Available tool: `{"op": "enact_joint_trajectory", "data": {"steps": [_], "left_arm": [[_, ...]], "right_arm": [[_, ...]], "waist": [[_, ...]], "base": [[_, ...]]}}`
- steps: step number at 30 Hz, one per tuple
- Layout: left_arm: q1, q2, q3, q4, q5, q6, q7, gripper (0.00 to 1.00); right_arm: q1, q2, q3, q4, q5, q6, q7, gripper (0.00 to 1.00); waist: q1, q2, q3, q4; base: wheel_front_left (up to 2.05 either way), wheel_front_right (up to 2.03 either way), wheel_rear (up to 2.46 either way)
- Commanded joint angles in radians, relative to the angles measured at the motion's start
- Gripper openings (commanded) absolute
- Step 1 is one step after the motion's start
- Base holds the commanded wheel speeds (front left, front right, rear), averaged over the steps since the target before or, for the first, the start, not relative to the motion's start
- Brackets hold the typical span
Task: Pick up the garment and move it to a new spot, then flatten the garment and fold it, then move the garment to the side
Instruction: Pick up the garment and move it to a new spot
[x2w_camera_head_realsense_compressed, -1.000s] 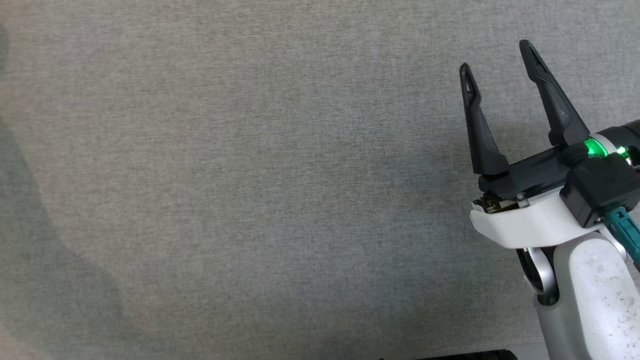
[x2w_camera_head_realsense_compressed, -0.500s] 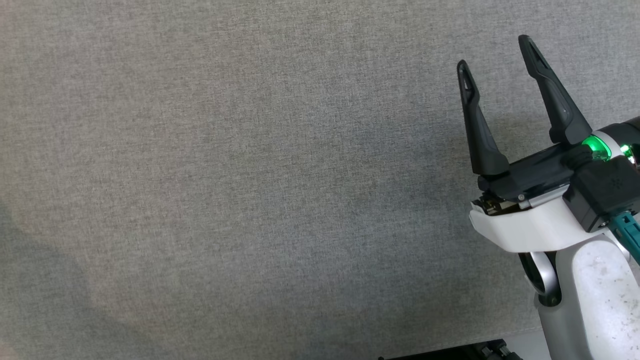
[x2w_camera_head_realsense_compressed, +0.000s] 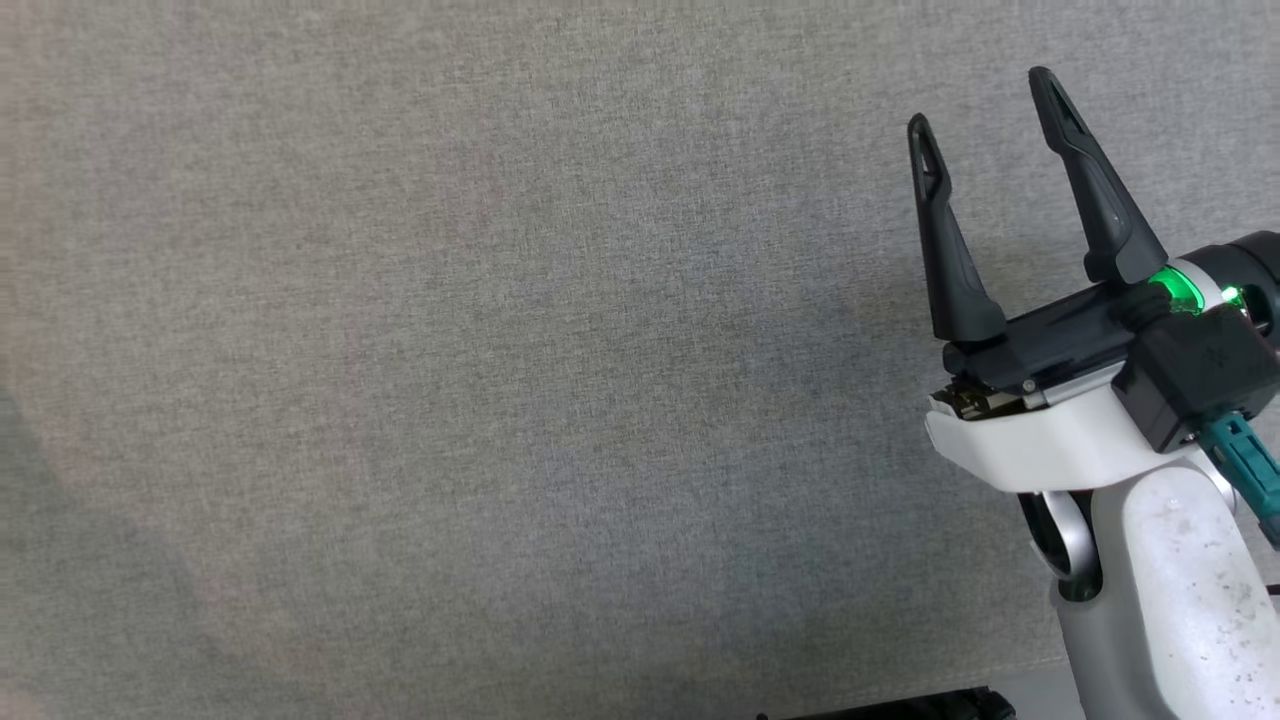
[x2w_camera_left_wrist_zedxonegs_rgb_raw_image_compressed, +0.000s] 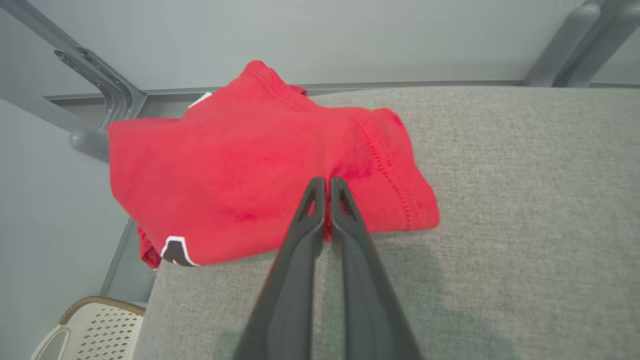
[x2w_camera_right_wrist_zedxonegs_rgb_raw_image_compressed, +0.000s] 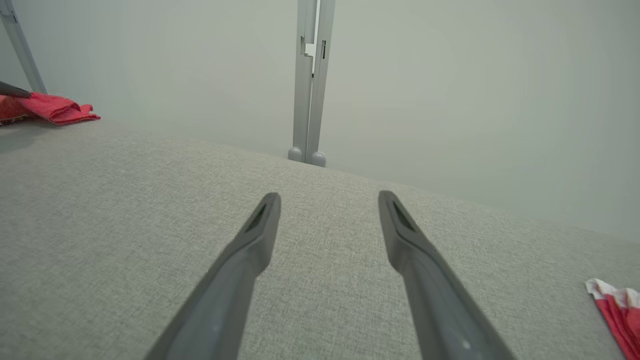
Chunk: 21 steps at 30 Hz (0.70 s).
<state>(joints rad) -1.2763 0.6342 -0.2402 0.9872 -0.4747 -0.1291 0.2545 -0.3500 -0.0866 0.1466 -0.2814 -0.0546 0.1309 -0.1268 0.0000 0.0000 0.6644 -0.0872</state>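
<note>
The garment (x2w_camera_left_wrist_zedxonegs_rgb_raw_image_compressed: 225, 165) is a crumpled red piece with a small black-and-white patch, lying at the far corner of the grey cloth-covered table (x2w_camera_left_wrist_zedxonegs_rgb_raw_image_compressed: 500, 200) and hanging partly over its edge. My left gripper (x2w_camera_left_wrist_zedxonegs_rgb_raw_image_compressed: 327, 182) is shut on a fold of the garment near its nearer hem, and a red sliver shows between the fingers. In the right wrist view the same garment (x2w_camera_right_wrist_zedxonegs_rgb_raw_image_compressed: 55, 110) lies far off at the left. My right gripper (x2w_camera_head_realsense_compressed: 982, 100) hovers open over bare table (x2w_camera_head_realsense_compressed: 500, 350) with nothing between its fingers (x2w_camera_right_wrist_zedxonegs_rgb_raw_image_compressed: 328, 196).
A white perforated basket (x2w_camera_left_wrist_zedxonegs_rgb_raw_image_compressed: 85, 325) stands on the floor below the table's corner. Grey metal frame posts (x2w_camera_right_wrist_zedxonegs_rgb_raw_image_compressed: 310, 80) rise behind the table against a pale wall. A red-and-white cloth (x2w_camera_right_wrist_zedxonegs_rgb_raw_image_compressed: 615, 305) lies at the lower right of the right wrist view.
My left gripper has gone from open to shut. The shadow at the left of the head view has shrunk. My right gripper stays open and has barely shifted.
</note>
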Motion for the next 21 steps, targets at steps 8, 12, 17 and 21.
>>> {"op": "enact_joint_trajectory", "data": {"steps": [8,12,17,21], "left_arm": [[-0.020,0.049,-0.084,-0.048,0.005,-0.001,-0.024,0.00],[-0.020,0.050,-0.139,-0.096,-0.020,-0.001,-0.027,0.00],[0.009,0.038,-0.239,-0.185,-0.067,-0.001,0.007,0.00],[0.034,0.019,-0.331,-0.283,-0.117,-0.001,0.029,0.00]], "right_arm": [[0.009,0.015,-0.015,0.081,0.021,0.000,-0.037,1.00],[0.024,0.022,-0.024,0.134,0.035,0.000,-0.058,1.00],[0.050,0.029,-0.039,0.192,0.053,0.000,-0.078,1.00],[0.072,0.033,-0.052,0.226,0.064,0.000,-0.088,1.00]], "waist": [[0.0000,0.0000,-0.169,-0.003],[0.0000,0.0000,-0.258,-0.010],[0.0000,0.0000,-0.370,-0.022],[0.0000,0.0000,-0.443,-0.033]], "base": [[0.00,0.00,0.00],[0.00,0.00,0.00],[0.00,0.00,0.00],[0.00,0.00,0.00]]}}
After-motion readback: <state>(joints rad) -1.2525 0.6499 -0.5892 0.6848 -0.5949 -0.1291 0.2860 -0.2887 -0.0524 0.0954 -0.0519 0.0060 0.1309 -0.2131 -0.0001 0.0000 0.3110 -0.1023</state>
